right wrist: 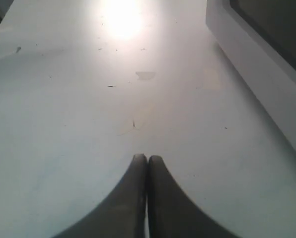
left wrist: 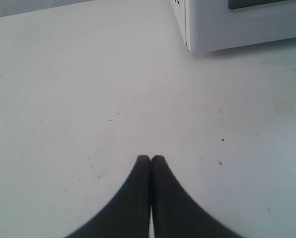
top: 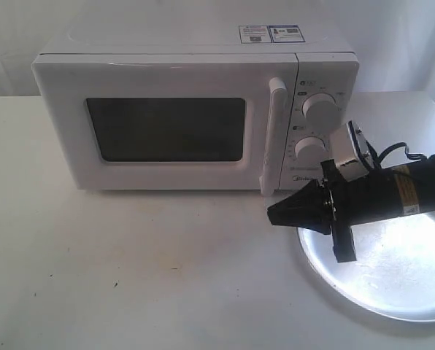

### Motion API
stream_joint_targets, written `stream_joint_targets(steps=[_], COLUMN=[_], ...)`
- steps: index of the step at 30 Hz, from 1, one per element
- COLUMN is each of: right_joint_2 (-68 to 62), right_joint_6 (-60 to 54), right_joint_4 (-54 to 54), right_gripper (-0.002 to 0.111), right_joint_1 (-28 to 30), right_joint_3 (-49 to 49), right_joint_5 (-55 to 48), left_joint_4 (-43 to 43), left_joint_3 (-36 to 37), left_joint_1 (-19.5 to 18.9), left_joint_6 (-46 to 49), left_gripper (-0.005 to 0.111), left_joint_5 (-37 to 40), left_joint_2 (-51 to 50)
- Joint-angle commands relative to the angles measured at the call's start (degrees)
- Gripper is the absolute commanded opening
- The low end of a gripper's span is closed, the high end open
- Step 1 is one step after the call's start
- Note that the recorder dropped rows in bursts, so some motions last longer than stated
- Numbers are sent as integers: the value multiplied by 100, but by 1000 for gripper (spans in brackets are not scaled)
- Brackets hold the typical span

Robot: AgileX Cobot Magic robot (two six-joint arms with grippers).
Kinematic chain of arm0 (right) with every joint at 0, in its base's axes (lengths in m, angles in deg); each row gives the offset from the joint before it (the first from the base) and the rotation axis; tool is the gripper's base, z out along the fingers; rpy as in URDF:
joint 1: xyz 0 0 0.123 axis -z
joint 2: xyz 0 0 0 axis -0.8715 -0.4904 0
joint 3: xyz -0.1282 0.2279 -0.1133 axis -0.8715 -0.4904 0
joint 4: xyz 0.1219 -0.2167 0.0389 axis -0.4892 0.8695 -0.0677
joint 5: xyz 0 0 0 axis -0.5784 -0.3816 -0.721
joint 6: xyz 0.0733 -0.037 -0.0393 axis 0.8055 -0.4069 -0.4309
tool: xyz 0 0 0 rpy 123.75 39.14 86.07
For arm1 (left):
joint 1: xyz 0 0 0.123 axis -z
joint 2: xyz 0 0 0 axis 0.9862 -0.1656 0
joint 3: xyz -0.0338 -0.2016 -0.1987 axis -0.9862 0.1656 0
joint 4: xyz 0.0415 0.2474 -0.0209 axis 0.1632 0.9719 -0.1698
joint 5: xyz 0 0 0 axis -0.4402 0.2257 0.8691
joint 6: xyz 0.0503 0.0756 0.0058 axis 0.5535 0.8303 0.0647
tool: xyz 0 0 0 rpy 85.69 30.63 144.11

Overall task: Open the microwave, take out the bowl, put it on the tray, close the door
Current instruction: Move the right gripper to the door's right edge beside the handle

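Left gripper: jaws fully closed, fingertips pressed together, nothing held. It is above the bare white table. One lower corner of the microwave shows in the left wrist view, well apart from the fingertips. This gripper does not appear in the exterior view.

The microwave stands at the back of the table, left of centre in the exterior view. The door is shut flush with the body. Its window is dark, and the interior cannot be made out. The handle runs vertically along the right edge of the door. Right of the handle, the upper dial sits above the lower dial. Two stickers lie on the top panel.

Right gripper: jaws fully closed, tip against tip, nothing held. The right arm enters from the right and lies nearly level. Its fingertips point left, in front of the microwave and near the lower end of the handle, without touching it. The right wrist view shows the fingers over bare table with the door alongside.

The tray lies flat on the table at the lower right, in front of the dials. The right arm crosses above its left portion.
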Motion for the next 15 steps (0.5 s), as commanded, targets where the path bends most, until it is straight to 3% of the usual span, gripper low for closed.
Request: stream_joint_targets(steps=[1,9,15], right_joint_2=[-198,-159,-159], right_joint_6=[46,546,214], right_joint_4=[33,-1239,-1677], right_gripper=[0,0,0], right_joint_1=[179,206,206], right_joint_3=[322,366,366], right_joint_5=[132,132,132], left_joint_4=[-35,-35,-35], left_joint_3=[-14,-14,-14], left_joint_1=[24,24,24], left_joint_6=[-20,-20,-20], left_gripper=[0,0,0], left_joint_5=[-7,-7,-7], left_joint_2=[12,12,12])
